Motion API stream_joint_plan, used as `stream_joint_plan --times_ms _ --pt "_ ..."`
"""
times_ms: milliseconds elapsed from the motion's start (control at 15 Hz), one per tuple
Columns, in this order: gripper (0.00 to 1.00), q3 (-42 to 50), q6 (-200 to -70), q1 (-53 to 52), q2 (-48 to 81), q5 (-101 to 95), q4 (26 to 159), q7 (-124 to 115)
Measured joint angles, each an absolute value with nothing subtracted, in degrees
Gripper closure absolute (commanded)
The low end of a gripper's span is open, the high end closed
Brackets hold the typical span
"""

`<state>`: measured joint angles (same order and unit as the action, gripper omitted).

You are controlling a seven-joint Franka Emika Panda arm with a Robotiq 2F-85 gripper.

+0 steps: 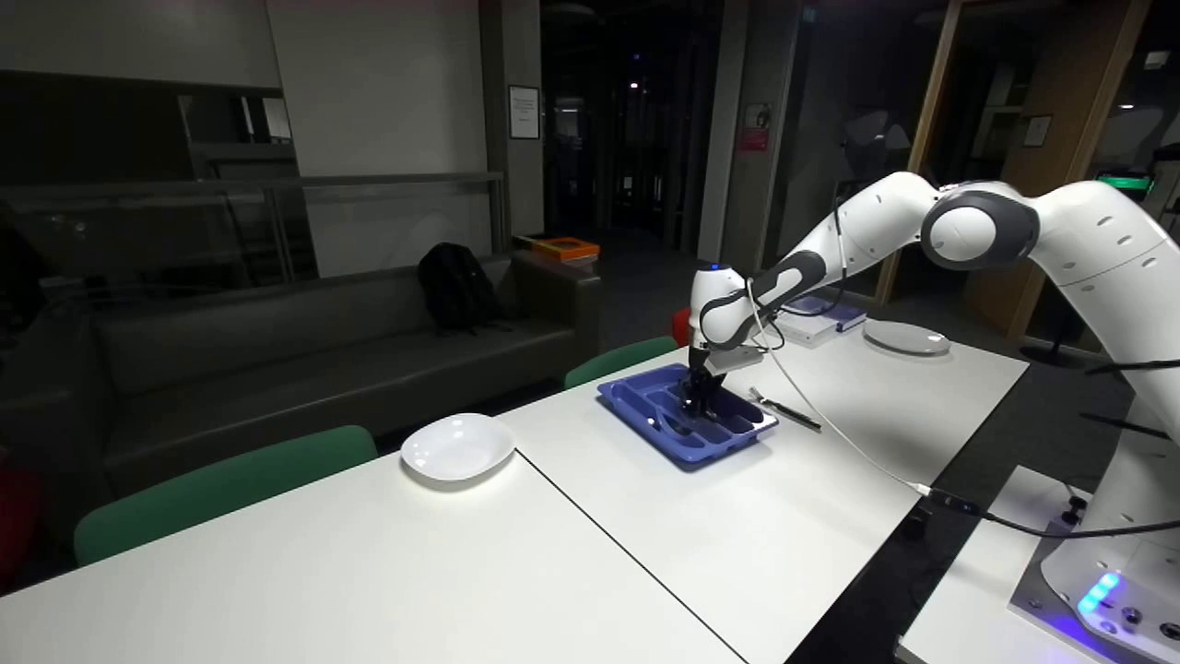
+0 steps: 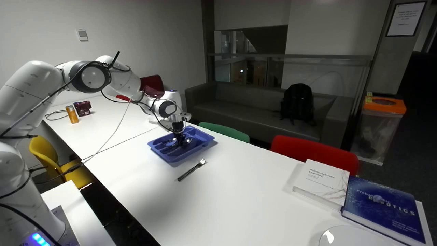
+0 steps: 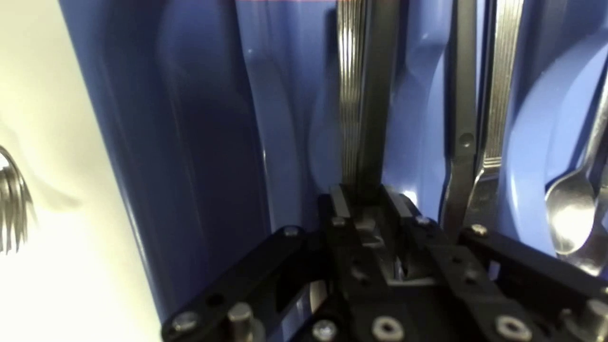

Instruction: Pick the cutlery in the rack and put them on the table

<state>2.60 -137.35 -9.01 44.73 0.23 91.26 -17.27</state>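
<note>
Wrist view: gripper [image 3: 366, 202] down in the blue rack [image 3: 280, 142], its fingers [image 3: 339, 203] a narrow gap apart and closed about two handles of cutlery [image 3: 350, 109] lying side by side, one ribbed silver, one black; lower ends hidden by the gripper. To the right in the picture, a black handle [image 3: 463, 95] and a silver handle [image 3: 503, 95], then a spoon [image 3: 572, 209]. Left edge: tines of a fork [image 3: 13, 204] on the white table [image 3: 42, 118].

In an exterior view, white plate [image 1: 459, 447] to one side of the rack, flat dish [image 1: 906, 338] farther off on the other; fork near the rack. Fingertips too dark to read.

In an exterior view, white book [image 2: 322, 181] and blue book [image 2: 384, 208] side by side on the table; fork, dark-handled, apart from the rack.
</note>
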Motion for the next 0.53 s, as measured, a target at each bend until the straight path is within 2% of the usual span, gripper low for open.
stream_joint_plan --times_ms 533 --pt "0.95 3.4 -129.7 -10.1 38.2 -2.8 89.6 -18.7"
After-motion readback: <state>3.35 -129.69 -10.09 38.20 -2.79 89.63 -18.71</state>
